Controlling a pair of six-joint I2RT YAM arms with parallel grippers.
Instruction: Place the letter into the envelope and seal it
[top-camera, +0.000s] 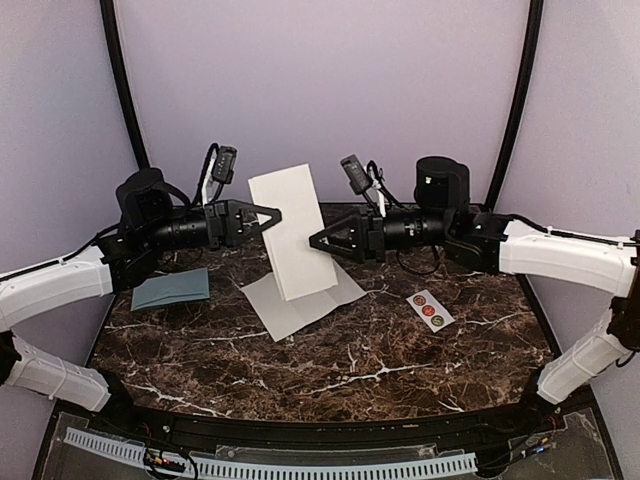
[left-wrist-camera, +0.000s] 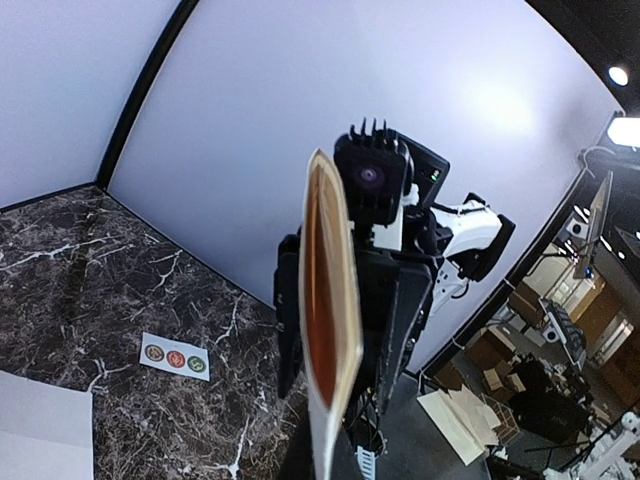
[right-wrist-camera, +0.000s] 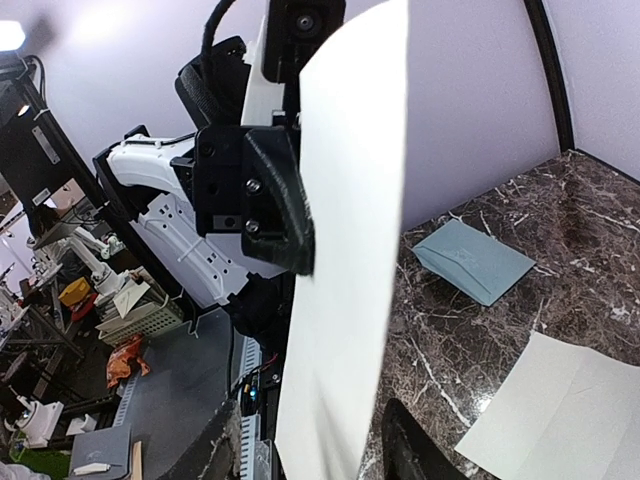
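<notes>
The left tool (top-camera: 270, 214) pinches the letter (top-camera: 290, 230) upright above the counter (top-camera: 380, 350), seemingly so the right tool (top-camera: 318, 241), spread wide astride it, can regrip for the envelope (top-camera: 171, 288).

Your top view looks down from above and behind onto the whole table (top-camera: 400, 370). Your left wrist camera sits tight against the raised sheet (left-wrist-camera: 322, 300), edge-on at centre frame, facing the right arm (left-wrist-camera: 465, 230). Your right wrist camera looks back the opposite way; all three share that sheet.

Dark marble table (top-camera: 400, 360) with teal envelope (top-camera: 171, 289), white sheet (top-camera: 285, 312), sticker strip (top-camera: 430, 310).
</notes>
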